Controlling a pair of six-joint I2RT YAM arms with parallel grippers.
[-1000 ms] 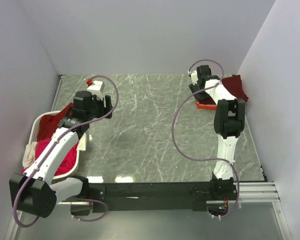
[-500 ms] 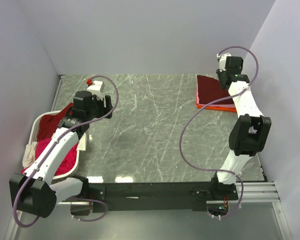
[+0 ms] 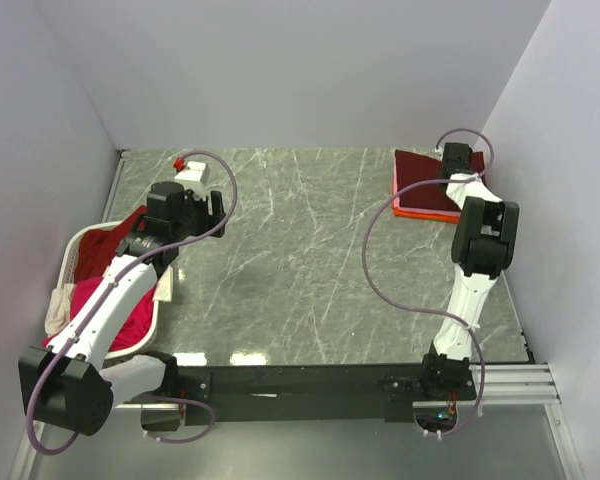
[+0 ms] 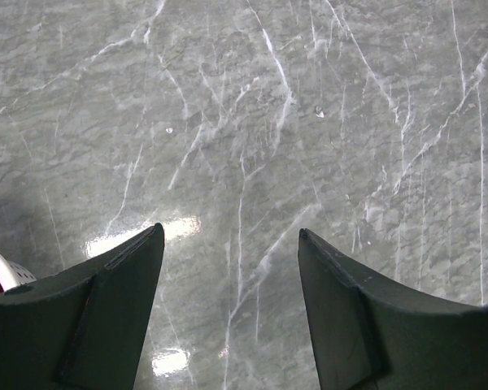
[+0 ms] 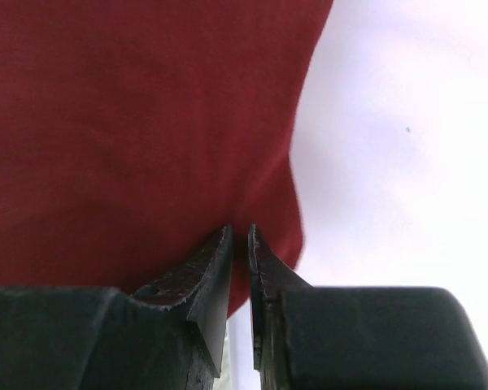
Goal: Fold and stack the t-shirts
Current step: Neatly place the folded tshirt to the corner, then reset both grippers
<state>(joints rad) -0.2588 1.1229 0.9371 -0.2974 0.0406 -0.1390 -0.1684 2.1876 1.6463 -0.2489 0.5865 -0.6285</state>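
Note:
A dark maroon t-shirt (image 3: 423, 180) lies folded flat at the far right corner, on top of an orange t-shirt (image 3: 411, 212) whose edge shows along the front. My right gripper (image 3: 453, 163) hangs low over the maroon shirt's right edge. In the right wrist view its jaws (image 5: 239, 233) stand a thin slit apart above the maroon cloth (image 5: 130, 122), with no cloth clearly pinched. My left gripper (image 3: 216, 205) is open over bare tabletop (image 4: 230, 236). More t-shirts fill the basket: red (image 3: 110, 240), magenta (image 3: 125, 320), cream (image 3: 58, 310).
A white plastic basket (image 3: 76, 250) stands at the left edge under my left arm. A small white and red camera (image 3: 189, 170) sits on my left wrist. Walls close in behind and beside the folded stack (image 5: 407, 122).
The right arm laid the maroon shirt flat on the orange one, then drew in over its right edge as its jaws narrowed. The left arm held still.

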